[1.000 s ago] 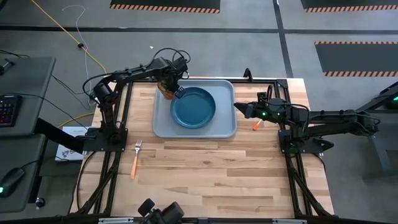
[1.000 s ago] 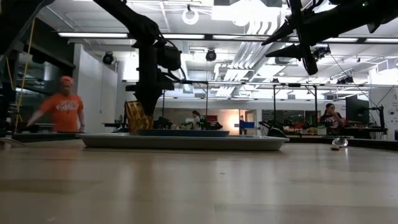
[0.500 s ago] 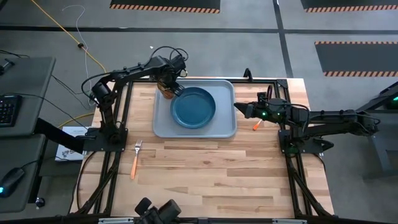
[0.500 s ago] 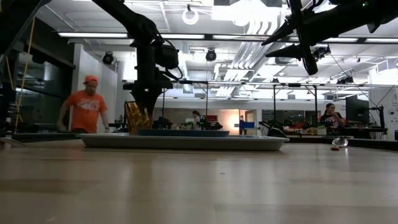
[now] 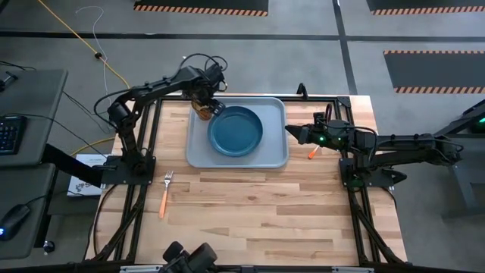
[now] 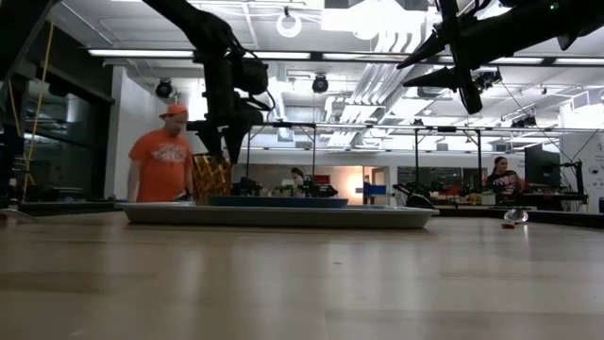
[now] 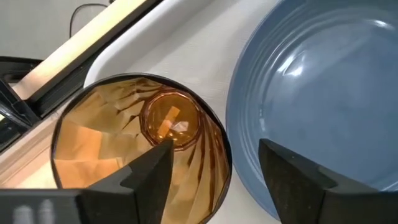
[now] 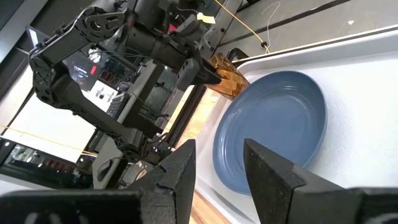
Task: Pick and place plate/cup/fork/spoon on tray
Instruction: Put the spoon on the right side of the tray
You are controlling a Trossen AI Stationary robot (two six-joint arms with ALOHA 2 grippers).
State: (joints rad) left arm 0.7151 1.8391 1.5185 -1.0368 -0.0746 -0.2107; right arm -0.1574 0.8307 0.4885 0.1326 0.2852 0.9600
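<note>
The amber cup point(image 5: 202, 113) stands upright on its base in the far left corner of the pale tray point(image 5: 276, 155). It also shows in the left wrist view point(image 7: 140, 146) and the low view point(image 6: 210, 177). The dark blue plate point(image 5: 236, 130) lies flat in the tray's middle. My left gripper point(image 7: 214, 149) is open just above the cup's rim, pointing down point(image 6: 226, 151). My right gripper point(image 5: 290, 132) is open and empty, high beside the tray's right edge. The spoon point(image 5: 313, 152) lies on the table under the right arm. The fork point(image 5: 164, 193) lies on the table at the near left.
Bare wooden table lies on the near side of the tray. A person in an orange shirt point(image 6: 162, 165) walks in the room beyond the table. The arms' black frames run along the table's left and right edges.
My left gripper has risen from around the cup. The cup stays upright on the tray. The person in the room behind has walked toward the right of the low view.
</note>
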